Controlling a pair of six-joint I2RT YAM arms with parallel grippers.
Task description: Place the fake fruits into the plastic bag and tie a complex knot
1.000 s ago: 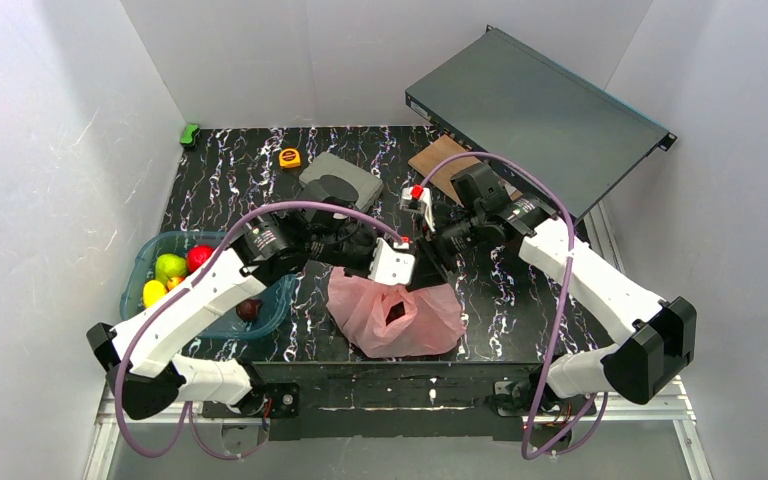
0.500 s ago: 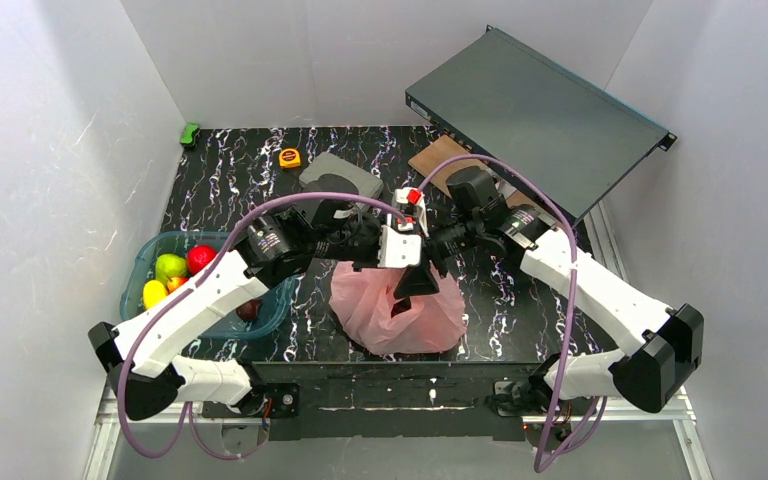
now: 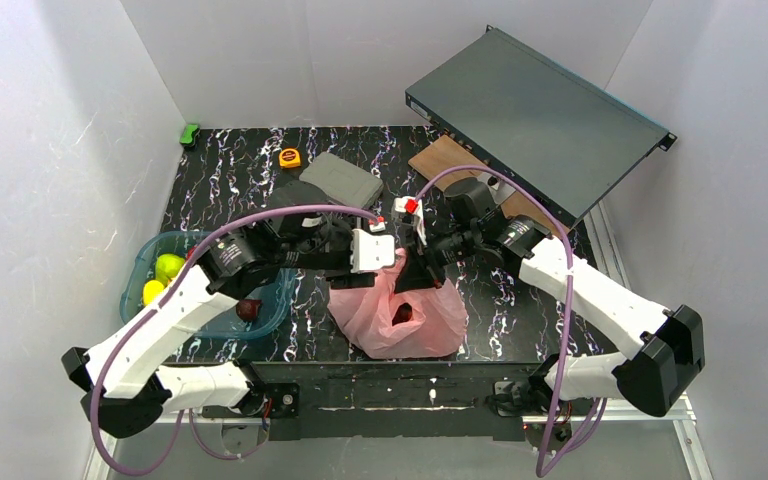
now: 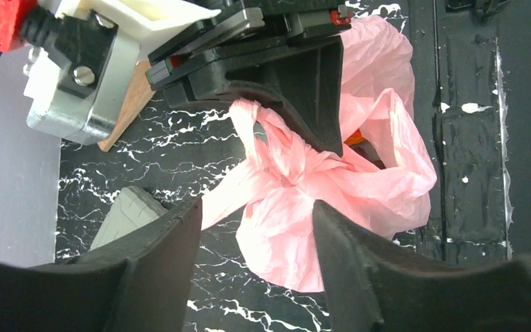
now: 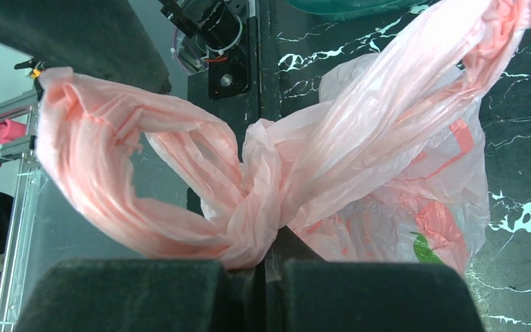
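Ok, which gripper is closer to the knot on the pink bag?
Right. The right gripper is shut on the knot itself; the left gripper is open just short of it, its fingers flanking the plastic bag.

Fruits (image 3: 403, 314) mostly hidden inside crumpled pink bag (image 3: 442, 322)

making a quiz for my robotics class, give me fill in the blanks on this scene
The right gripper is ___ on the handles of the plastic bag.
The left gripper is ___, holding nothing.
Several fake fruits lie in the ___ tub.
Missing: shut; open; teal.
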